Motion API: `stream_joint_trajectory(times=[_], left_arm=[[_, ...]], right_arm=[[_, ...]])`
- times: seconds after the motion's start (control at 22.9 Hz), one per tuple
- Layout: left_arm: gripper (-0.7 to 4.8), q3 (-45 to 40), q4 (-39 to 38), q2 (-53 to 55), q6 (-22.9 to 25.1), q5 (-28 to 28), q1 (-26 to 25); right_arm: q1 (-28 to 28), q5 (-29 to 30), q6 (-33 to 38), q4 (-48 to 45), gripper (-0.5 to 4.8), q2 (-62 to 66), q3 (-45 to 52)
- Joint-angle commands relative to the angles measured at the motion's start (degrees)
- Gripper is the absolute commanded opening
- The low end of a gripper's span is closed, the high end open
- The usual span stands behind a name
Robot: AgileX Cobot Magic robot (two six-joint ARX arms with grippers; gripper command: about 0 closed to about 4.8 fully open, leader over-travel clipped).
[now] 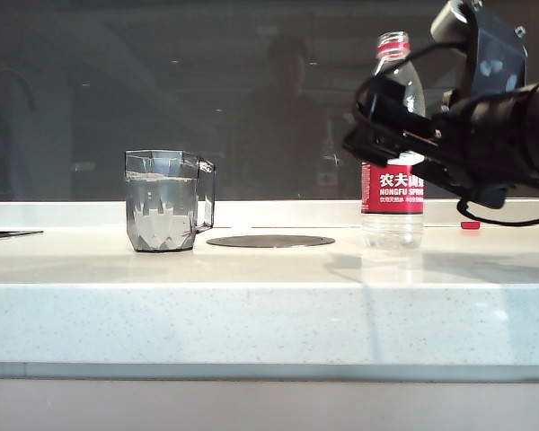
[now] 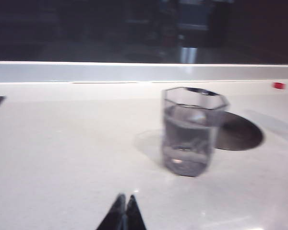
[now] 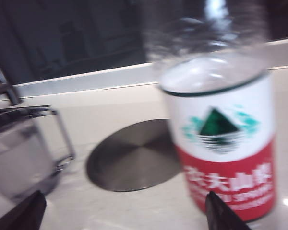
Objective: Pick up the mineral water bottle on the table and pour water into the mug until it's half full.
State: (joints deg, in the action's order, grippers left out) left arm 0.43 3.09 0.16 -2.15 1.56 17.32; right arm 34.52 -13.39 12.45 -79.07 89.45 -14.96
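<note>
Mineral water bottle (image 1: 393, 180), tall clear plastic with red-white label, stands uncapped on the white speckled table (image 1: 269, 310), just beyond the spread right gripper (image 3: 125, 211). Faceted grey glass mug (image 2: 191, 130), apparently over half full, stands ahead of the pressed-together left gripper (image 2: 123, 213).

Mug (image 1: 166, 201) stands left of disc (image 1: 270, 241), bottle (image 1: 393, 162) right, on table (image 1: 251, 305).

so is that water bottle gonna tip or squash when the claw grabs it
The mineral water bottle is tall and narrow, so a push up high could probably tip it. Its clear thin walls look likely to flex. The right claw is open beside it.
</note>
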Motion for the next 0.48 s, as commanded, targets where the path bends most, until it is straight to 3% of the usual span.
stream_joint_trajectory(times=[0.04, 0.31, 0.48], left_arm=[[-0.04, 0.17, -2.58, 0.04, 0.22, -0.31, -3.21], [-0.04, 0.17, 1.11, 0.04, 0.22, -0.33, -12.13], [-0.04, 0.15, 0.63, 0.04, 0.22, -0.31, -15.76]], right_arm=[[3.93, -0.24, 0.15, -1.55, 4.79, -3.43, 1.18], [9.44, -3.08, -0.24, -0.33, 4.65, -11.56, 4.79], [9.84, -3.45, -0.87, 0.02, 2.60, -18.80, 8.81]])
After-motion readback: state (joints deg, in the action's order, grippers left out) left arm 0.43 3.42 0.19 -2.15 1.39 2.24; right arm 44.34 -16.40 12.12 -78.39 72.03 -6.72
